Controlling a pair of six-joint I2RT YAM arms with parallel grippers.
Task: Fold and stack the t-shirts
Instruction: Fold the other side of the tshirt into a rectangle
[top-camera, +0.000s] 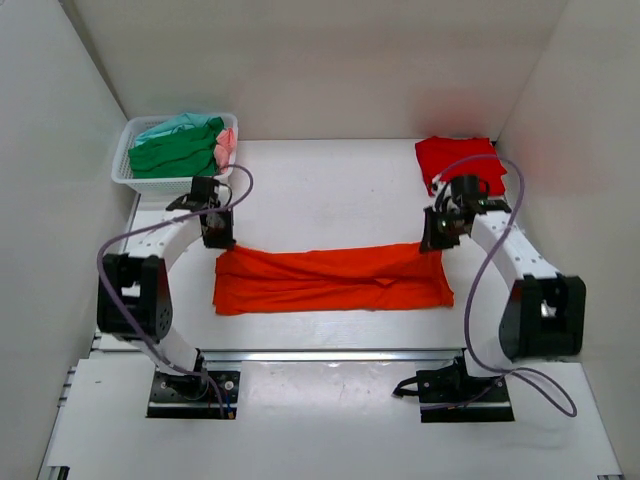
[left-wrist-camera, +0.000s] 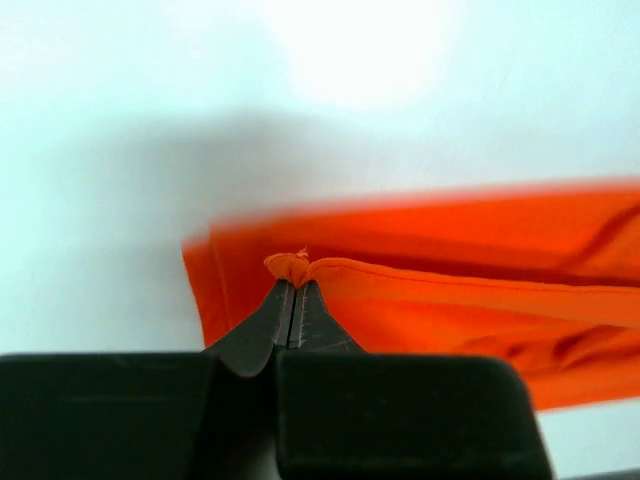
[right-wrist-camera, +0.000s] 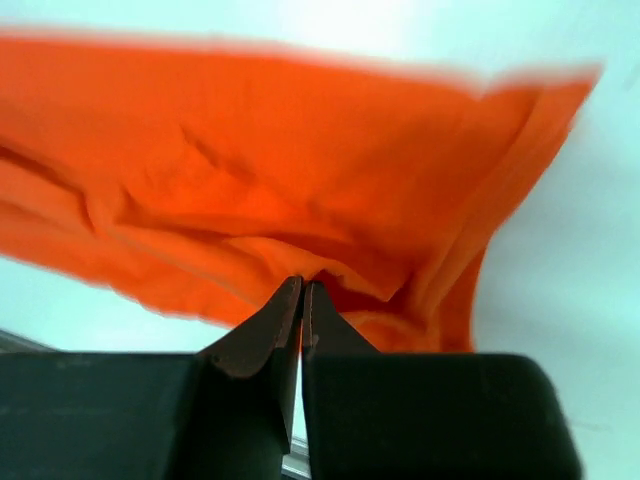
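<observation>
Left pincer (left-wrist-camera: 295, 285): fingers pressed together on a small bunch of the orange t-shirt (top-camera: 330, 280), at the shirt's left end
Right pincer (right-wrist-camera: 302, 292): fingers pressed together on a fold of the same shirt, at its right end
Orange t-shirt: stretched as a long crumpled band from one pincer to the other
Red t-shirt (top-camera: 455, 158): folded, just beyond the right pincer, not touching it
Basket (top-camera: 122, 178): just beyond the left pincer, holding a green tee (top-camera: 175, 155), a teal tee (top-camera: 178, 124) and a pink tee (top-camera: 227, 143)

Top camera looks down over whole worktop (top-camera: 330, 190). Both wrist cameras sit close, sharing the orange t-shirt (top-camera: 330, 280) with it.
</observation>
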